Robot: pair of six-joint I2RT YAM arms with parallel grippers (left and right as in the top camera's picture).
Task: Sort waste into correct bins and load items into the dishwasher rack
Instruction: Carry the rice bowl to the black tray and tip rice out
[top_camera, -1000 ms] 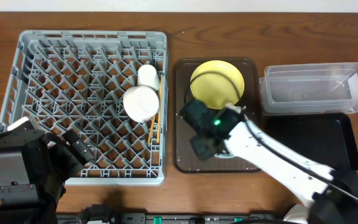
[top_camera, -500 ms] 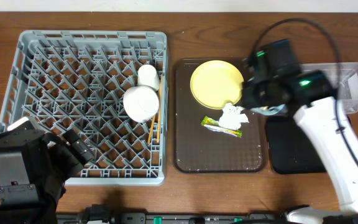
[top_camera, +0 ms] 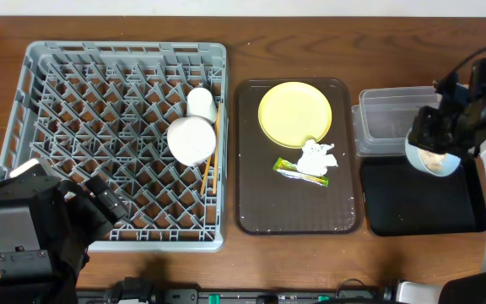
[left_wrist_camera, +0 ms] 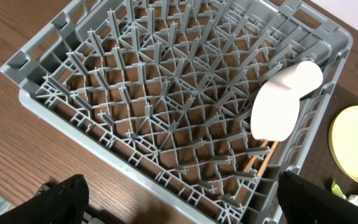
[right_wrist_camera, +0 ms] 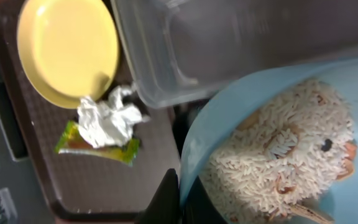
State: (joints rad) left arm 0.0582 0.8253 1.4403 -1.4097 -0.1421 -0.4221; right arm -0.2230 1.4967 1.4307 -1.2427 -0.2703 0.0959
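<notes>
The right end effector [right_wrist_camera: 180, 198] was found clamped on the rim of the light blue bowl [right_wrist_camera: 260, 106]. The bowl was held over the spot where the clear tub [top_camera: 395, 122] met the black tray [top_camera: 412, 207]. White rice-like crumbs [right_wrist_camera: 291, 143], with a few orange flecks, were seen lying inside the bowl.

Just beside the tub, the brown serving tray [top_camera: 256, 203] was noted. It carried the yellow plate [top_camera: 294, 111] at its far end. The crumpled tissue [top_camera: 315, 158] was seen touching the plate's near edge, and the yellow-green wrapper [top_camera: 292, 171] lay partly under the tissue.

The left end effector [left_wrist_camera: 185, 214] was observed with its fingers spread wide apart and nothing between them, at the near left corner of the grey dishwasher rack [top_camera: 49, 76]. In the rack's right side, the white bowl [top_camera: 191, 139] and the white cup [top_camera: 201, 103] were found touching, with the chopsticks [top_camera: 207, 173] beside the bowl. All stood on the wooden worktop [top_camera: 230, 34].
</notes>
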